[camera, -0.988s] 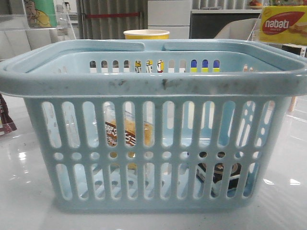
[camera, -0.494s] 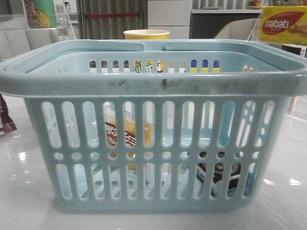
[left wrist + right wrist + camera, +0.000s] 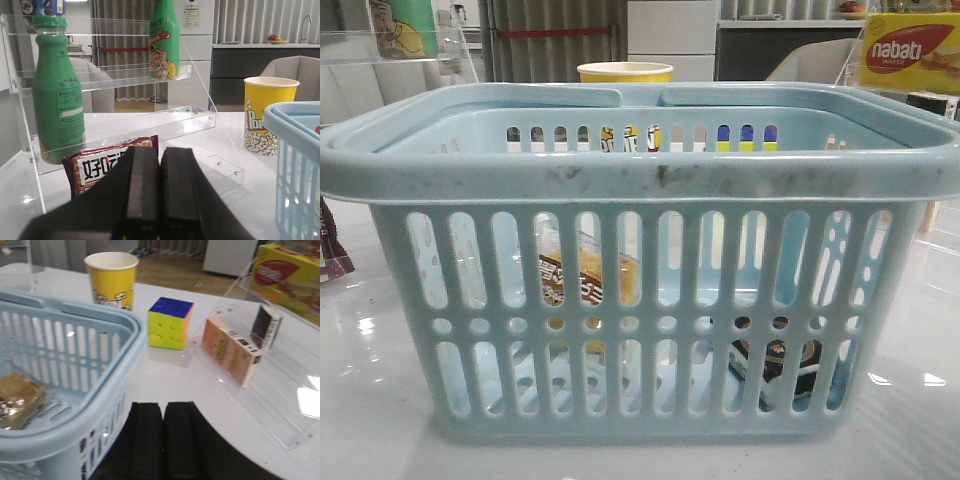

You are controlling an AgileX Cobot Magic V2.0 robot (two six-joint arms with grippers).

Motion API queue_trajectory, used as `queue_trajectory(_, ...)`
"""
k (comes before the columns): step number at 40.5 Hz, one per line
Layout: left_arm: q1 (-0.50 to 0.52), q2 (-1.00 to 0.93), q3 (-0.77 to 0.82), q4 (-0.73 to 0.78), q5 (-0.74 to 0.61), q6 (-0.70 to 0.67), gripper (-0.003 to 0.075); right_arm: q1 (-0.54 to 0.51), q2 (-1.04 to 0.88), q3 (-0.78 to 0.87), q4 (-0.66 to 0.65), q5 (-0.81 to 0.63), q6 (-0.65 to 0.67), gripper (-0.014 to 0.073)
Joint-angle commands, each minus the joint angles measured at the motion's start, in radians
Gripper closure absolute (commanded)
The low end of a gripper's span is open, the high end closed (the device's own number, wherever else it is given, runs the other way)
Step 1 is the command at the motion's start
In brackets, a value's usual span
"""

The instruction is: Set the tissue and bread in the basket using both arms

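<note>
The pale blue basket [image 3: 640,180] fills the front view. Behind its slots the bread pack [image 3: 582,282] leans at the left, and the dark tissue pack [image 3: 775,365] lies on the floor at the right. The right wrist view shows the basket rim [image 3: 117,370] and the bread [image 3: 17,397] inside. My right gripper [image 3: 163,407] is shut and empty, just outside the basket's rim. My left gripper [image 3: 159,152] is shut and empty, away from the basket [image 3: 295,150], in front of a red snack bag. Neither gripper shows in the front view.
A yellow popcorn cup [image 3: 267,115] stands behind the basket. On the left side stand a clear acrylic shelf [image 3: 115,80] with green bottles [image 3: 57,100] and a red snack bag [image 3: 100,162]. On the right side are a Rubik's cube [image 3: 170,322], an orange box [image 3: 232,350] and a yellow nabati box [image 3: 290,277].
</note>
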Motion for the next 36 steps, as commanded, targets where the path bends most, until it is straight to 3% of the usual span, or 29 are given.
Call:
queue_trajectory(1,-0.006,-0.018,0.005,-0.002,-0.082,-0.008,0.0627,-0.068,-0.102,0.098,-0.006,-0.192,-0.009,0.0536)
queue_trajectory(12,-0.006,-0.018,0.005,-0.002,-0.082,-0.008,0.0627,-0.117,-0.325,0.308,-0.006,-0.276,-0.009,0.0536)
queue_trajectory(21,-0.006,-0.018,0.005,-0.002,-0.082,-0.008,0.0627,-0.117,-0.333,0.392,-0.006,-0.323,-0.009,0.0536)
queue_trajectory(36,-0.006,-0.018,0.005,-0.002,-0.082,-0.008,0.0627,-0.117,-0.333,0.391,-0.006,-0.38,-0.009,0.0536)
